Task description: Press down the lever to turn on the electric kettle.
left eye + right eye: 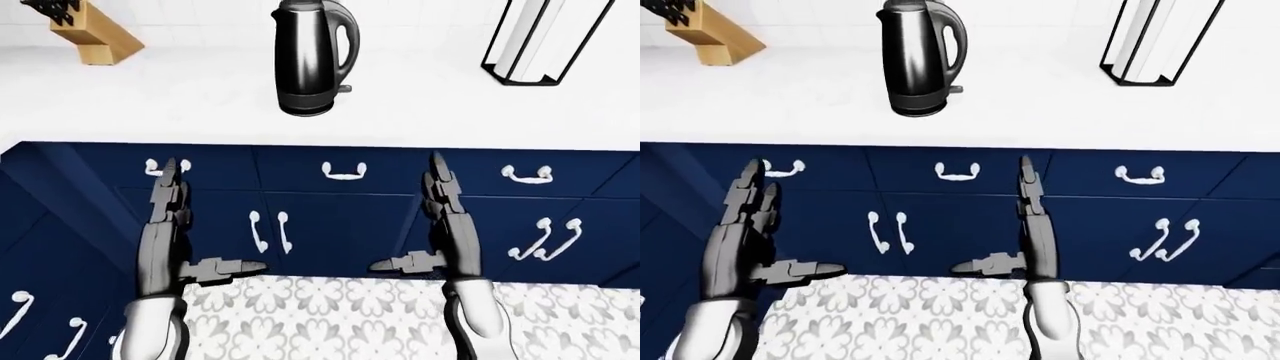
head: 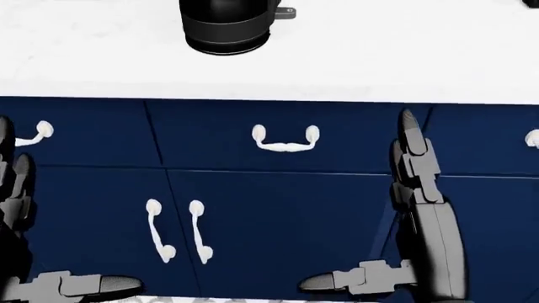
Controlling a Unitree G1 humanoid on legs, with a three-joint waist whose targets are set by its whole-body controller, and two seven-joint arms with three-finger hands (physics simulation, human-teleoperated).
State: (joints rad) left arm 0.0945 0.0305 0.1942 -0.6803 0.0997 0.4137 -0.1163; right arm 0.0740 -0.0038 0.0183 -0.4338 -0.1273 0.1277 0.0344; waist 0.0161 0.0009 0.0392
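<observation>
Left-eye view: an electric kettle (image 1: 312, 56), black and glossy, is seen standing upright on the white worktop (image 1: 150, 105), near the top centre of the view. A small lever (image 1: 344, 88) is seen projecting at the foot of the handle, just above the base. A wooden knife block (image 1: 90, 26) is noted at top left and a black-framed paper towel holder (image 1: 540, 41) at top right, both well apart from the kettle. The left hand (image 1: 170, 225) and the right hand (image 1: 440, 221) are held low, over the navy cabinet fronts (image 1: 340, 217), fingers extended, grasping nothing.

Head view: only the kettle's base and lever tab are shown at the top edge; the right hand is confirmed released, thumb spread.

Right-eye view: nothing further is added.

Assessment: the kettle is judged rigid, smooth-walled and liable to slide or tip if pushed sideways. No grip is judged necessary; the lever is best pressed straight down with one fingertip. The tab is small, so a slip off it is possible.
</observation>
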